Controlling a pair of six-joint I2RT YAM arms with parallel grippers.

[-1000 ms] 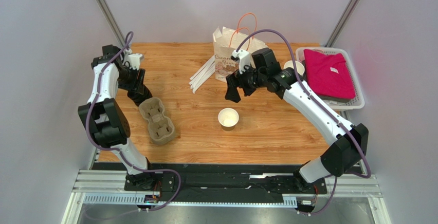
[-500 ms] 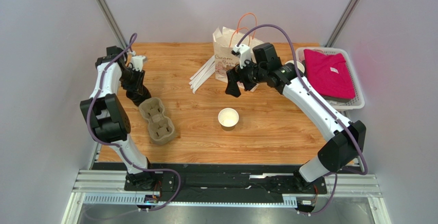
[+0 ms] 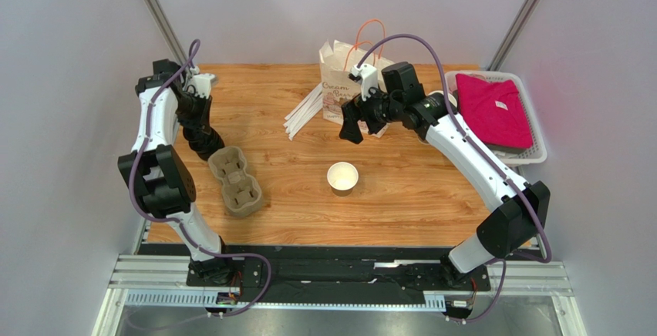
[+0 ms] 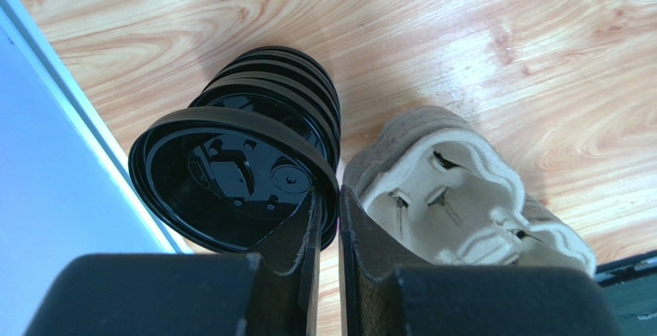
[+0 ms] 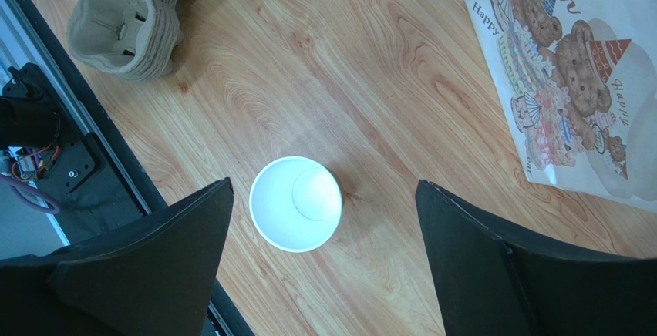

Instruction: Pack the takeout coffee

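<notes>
Pale walls close in a wood-grain table (image 3: 416, 189), and near its middle, a little toward the near edge, stands the paper cup (image 3: 342, 177), upright and open-topped, its white inside showing, with no lid on it and nothing touching it. High above it hangs the right gripper (image 5: 324, 189), its fingers spread wide and holding nothing; in the right wrist view the cup sits on the boards between the two dark fingers, far below them. At the table's left side, well apart from the cup, the left gripper (image 4: 328, 220) is pinched tight on the rim of a black lid (image 4: 224, 178), which tilts up off the stack of lids (image 4: 297, 82) beneath it, close by the left wall. Just beside that stack lies the pulp cup tray (image 4: 455, 197), grey-brown with its wells facing up; whether it touches the stack cannot be told. Toward the far edge, behind the right gripper, a paper bag (image 3: 339, 89) printed with teddy bears stands upright with orange handles, and a bundle of white-wrapped straws (image 3: 304, 111) lies just to its left. At the far right a white basket (image 3: 532, 155) holds a folded magenta cloth (image 3: 493, 109).
</notes>
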